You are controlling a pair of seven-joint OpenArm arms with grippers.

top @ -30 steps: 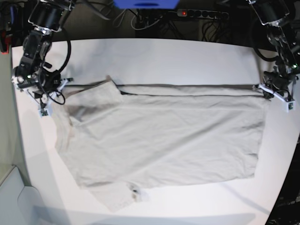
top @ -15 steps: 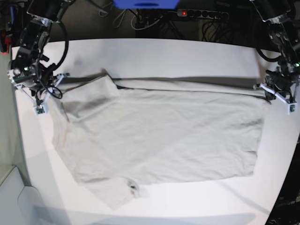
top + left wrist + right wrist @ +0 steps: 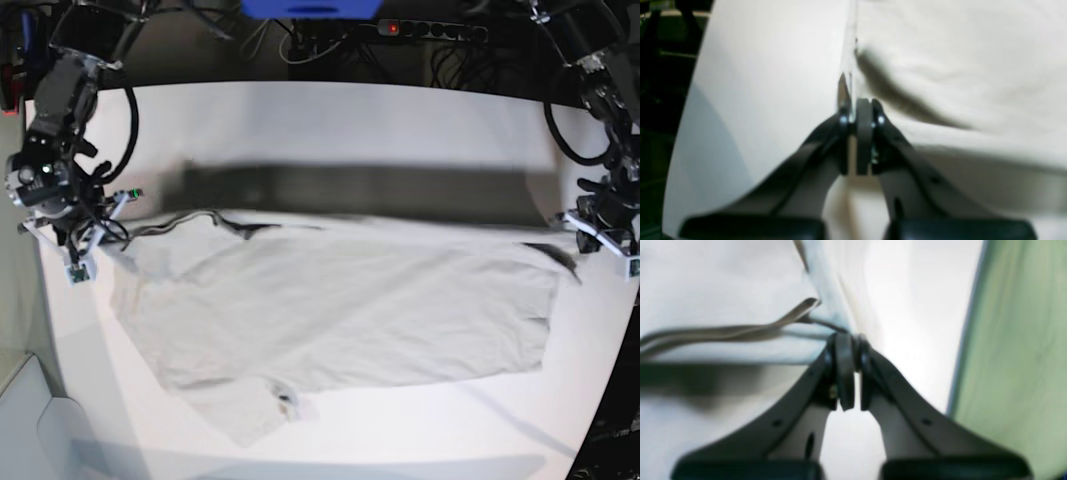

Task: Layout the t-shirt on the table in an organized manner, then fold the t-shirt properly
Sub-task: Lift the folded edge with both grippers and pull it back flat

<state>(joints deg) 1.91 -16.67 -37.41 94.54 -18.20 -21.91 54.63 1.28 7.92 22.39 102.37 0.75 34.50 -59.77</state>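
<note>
Base view, starting at the near edge: the table [image 3: 330,440] is bare white along the front, and just beyond it lies the t-shirt [image 3: 340,310], spread across the middle with a short sleeve and a small dark neck label poking out near the front left. Most of the cloth rests flat, though with wrinkles and an uneven near hem. Farther back, the far edge of the shirt is raised off the table and pulled taut between the two arms, casting a wide dark shadow on the white surface behind it.

At the far left of the scene the right gripper [image 3: 88,238] is pressed together on a shirt corner; the right wrist view shows its jaws meeting with a seam of cloth running into them [image 3: 848,340]. At the far right the left gripper [image 3: 600,232] is likewise pinching the opposite corner, its jaws closed on the fabric edge in the left wrist view [image 3: 858,110].

This looks like the laying-out step, not folding yet. The next move likely calls for both arms to keep the edge stretched and lower it evenly, so the shirt settles flat and square without bunching
</note>
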